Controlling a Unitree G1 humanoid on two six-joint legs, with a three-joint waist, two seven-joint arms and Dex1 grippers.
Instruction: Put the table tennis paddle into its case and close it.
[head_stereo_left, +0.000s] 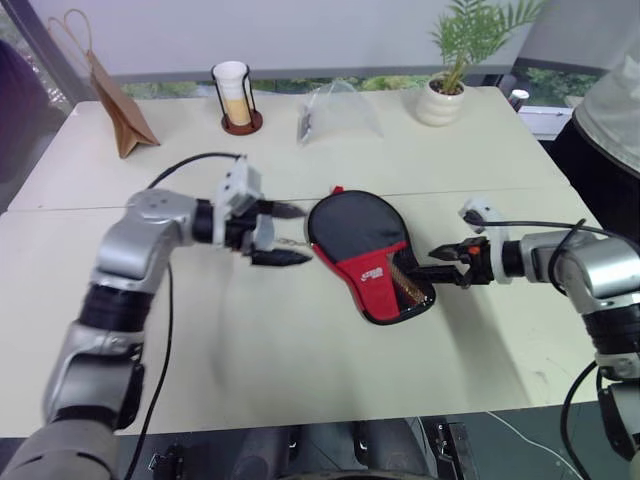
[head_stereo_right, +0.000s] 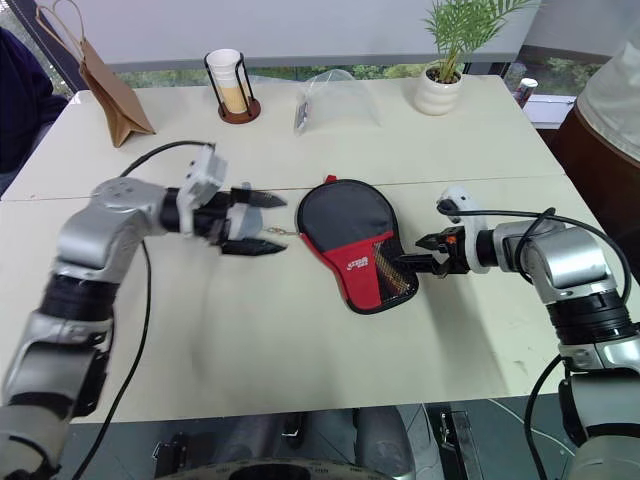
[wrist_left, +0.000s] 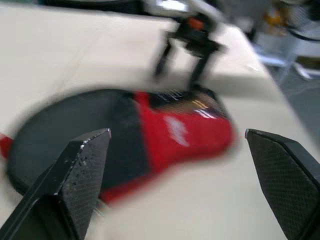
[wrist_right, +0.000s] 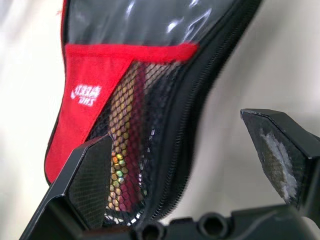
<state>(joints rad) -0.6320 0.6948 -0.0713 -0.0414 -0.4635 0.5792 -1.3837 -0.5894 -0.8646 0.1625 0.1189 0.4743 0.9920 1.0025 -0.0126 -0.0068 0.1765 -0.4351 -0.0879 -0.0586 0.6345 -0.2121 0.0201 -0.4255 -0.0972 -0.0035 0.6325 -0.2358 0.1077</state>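
A: Fingers (head_stereo_left: 282, 257) of the left gripper (head_stereo_left: 285, 233) spread wide at centre-left, empty, aimed at the round end of the case (head_stereo_left: 355, 240). Probably set to steady it.

B: Lay mid-frame on the table (head_stereo_left: 300, 350), zip apparently shut. At centre-right, right gripper (head_stereo_left: 441, 254) also gaped, holding nothing, at the narrow end.

A: Could make out only part of the paddle from the head views.

B: Showed wood behind the mesh pocket (wrist_right: 131, 150) in the right wrist view, probably the handle.

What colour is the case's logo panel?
Red, with a white logo, on the case; the right wrist view shows it best.
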